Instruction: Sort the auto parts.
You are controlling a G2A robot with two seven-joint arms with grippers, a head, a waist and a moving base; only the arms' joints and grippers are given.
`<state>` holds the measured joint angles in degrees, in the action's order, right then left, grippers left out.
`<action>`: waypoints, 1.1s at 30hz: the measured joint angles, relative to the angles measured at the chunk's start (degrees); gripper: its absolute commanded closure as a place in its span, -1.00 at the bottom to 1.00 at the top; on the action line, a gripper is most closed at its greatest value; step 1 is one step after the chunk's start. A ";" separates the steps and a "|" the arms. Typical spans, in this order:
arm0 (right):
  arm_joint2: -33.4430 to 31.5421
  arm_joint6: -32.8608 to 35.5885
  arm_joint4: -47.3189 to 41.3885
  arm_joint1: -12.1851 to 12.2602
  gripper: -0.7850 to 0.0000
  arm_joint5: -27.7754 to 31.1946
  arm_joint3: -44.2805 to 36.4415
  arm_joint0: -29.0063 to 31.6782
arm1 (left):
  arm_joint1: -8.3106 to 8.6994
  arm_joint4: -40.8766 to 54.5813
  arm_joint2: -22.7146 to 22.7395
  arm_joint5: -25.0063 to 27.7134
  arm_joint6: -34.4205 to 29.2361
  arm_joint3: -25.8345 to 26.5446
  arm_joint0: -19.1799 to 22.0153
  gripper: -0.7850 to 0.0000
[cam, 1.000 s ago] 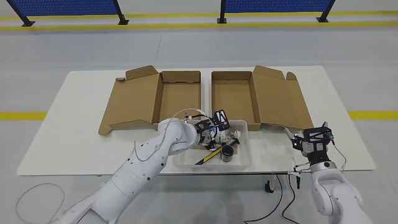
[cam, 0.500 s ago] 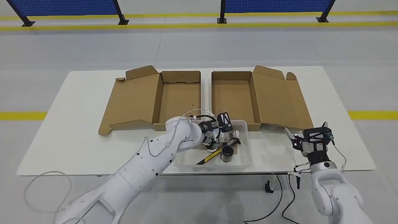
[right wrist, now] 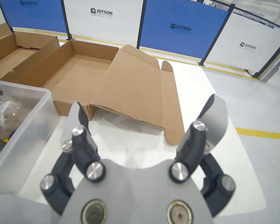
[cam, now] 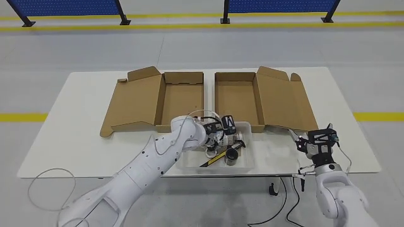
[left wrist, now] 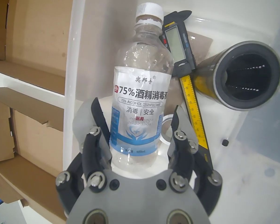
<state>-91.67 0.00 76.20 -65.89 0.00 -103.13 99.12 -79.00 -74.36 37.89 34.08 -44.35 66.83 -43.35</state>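
Two boxes from the top camera: left box [cam: 183, 98] and right box [cam: 237, 101], open side by side on the table [cam: 82, 113]; clear bin [cam: 249, 161] in front of them; left gripper [cam: 226, 132] inside the bin, right gripper [cam: 314, 135] near the table's front right edge.

Left wrist camera: fingers spread astride a bottle [left wrist: 142, 75] lying in the bin, not clamped; caliper [left wrist: 177, 47] just beside it, touching a metal cylinder [left wrist: 242, 75].

Right wrist camera: jaws wide apart above the table, facing the right box's flap.
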 measured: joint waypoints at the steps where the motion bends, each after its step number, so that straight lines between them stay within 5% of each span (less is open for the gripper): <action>1: 0.00 0.00 0.00 0.00 -1.00 0.00 0.00 0.00 | 0.01 0.19 0.10 0.18 -0.30 0.08 -0.03 -0.34; 3: 0.00 0.00 0.00 0.00 -1.00 0.00 0.00 0.00 | 0.05 0.80 0.37 0.71 -1.03 0.33 -0.18 -0.23; 17: 0.00 0.00 0.00 0.00 -1.00 0.00 0.00 0.00 | 0.81 4.34 3.02 2.85 -3.17 2.57 -1.51 -0.28; 33: 0.00 0.00 0.00 0.00 -1.00 0.00 0.00 0.00 | -1.10 5.44 -0.09 3.65 -1.41 -3.66 1.52 -0.22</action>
<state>-91.67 0.00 76.20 -65.89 0.00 -103.13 99.12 -80.10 -68.92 37.81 37.74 -45.76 63.17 -41.83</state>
